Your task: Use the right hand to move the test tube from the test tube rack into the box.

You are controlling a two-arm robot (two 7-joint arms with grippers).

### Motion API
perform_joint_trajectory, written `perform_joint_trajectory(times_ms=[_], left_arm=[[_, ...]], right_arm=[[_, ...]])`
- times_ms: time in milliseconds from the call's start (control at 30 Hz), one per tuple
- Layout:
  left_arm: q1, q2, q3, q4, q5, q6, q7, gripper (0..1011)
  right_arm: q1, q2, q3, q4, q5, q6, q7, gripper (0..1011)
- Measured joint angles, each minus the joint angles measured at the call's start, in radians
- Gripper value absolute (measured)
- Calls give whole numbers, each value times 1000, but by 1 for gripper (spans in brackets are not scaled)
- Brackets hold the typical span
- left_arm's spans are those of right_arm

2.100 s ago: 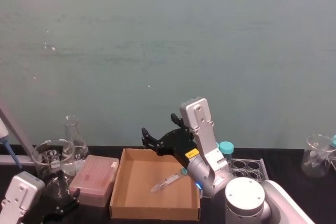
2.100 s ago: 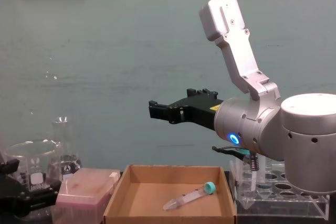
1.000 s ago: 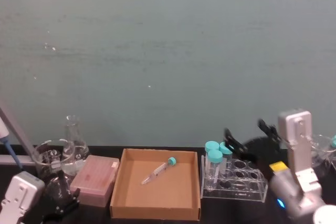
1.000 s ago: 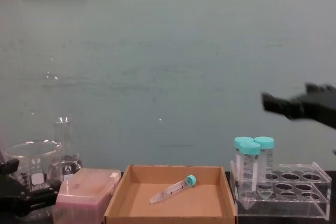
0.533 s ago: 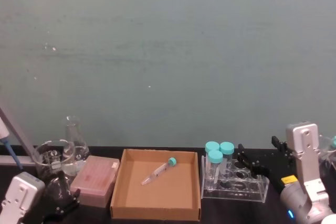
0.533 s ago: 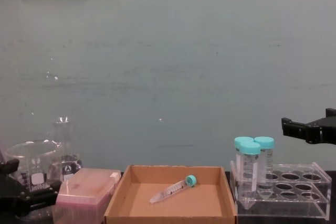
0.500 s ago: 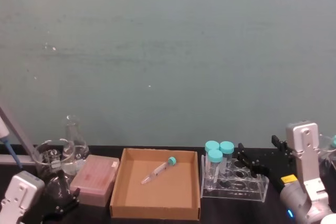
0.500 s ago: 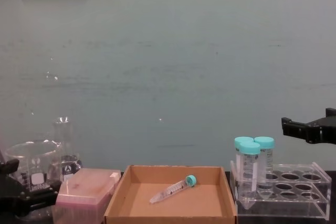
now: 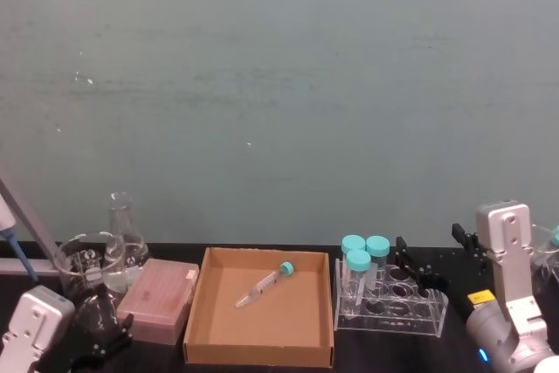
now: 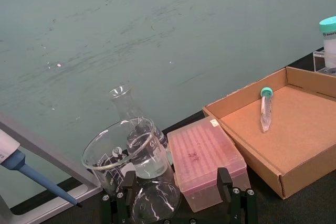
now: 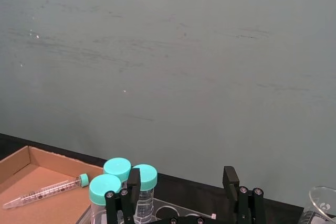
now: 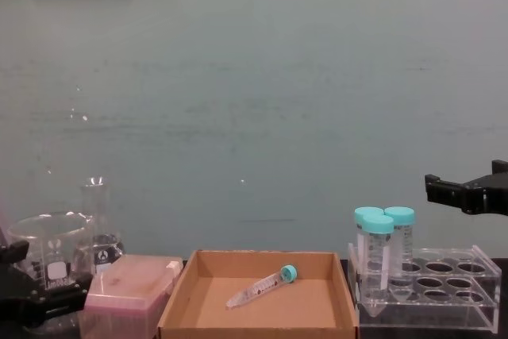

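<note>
One test tube lies on its side inside the box, tilted, with its teal cap toward the back wall of the box and its pointed tip toward the front; nothing touches it. The box sits on the dark counter between a pink lidded box on its left and the test tube rack on its right. Three wider tubes with big teal caps stand at the left end of the rack, the end nearest the box, and the other holes are free. The right tool hangs above the right end of the rack, well apart from the test tube, with its fingers spread open and holding nothing. At the left end of the counter stand a glass beaker and a flask. The left tool rests low just before the beaker and the pink box, its fingers open, gripping nothing.
</note>
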State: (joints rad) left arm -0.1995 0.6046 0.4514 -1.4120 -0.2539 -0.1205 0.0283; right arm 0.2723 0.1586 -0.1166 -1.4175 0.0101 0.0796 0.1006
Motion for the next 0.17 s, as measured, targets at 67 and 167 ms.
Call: perform_joint_trajectory(times_ms=[67, 167], left_arm=[[0, 0, 0, 0, 0, 0, 0, 1000], [0, 0, 0, 0, 0, 0, 0, 1000]], right_arm=[[0, 0, 0, 0, 0, 0, 0, 1003], [0, 0, 0, -1, 1, -1, 0, 1003]])
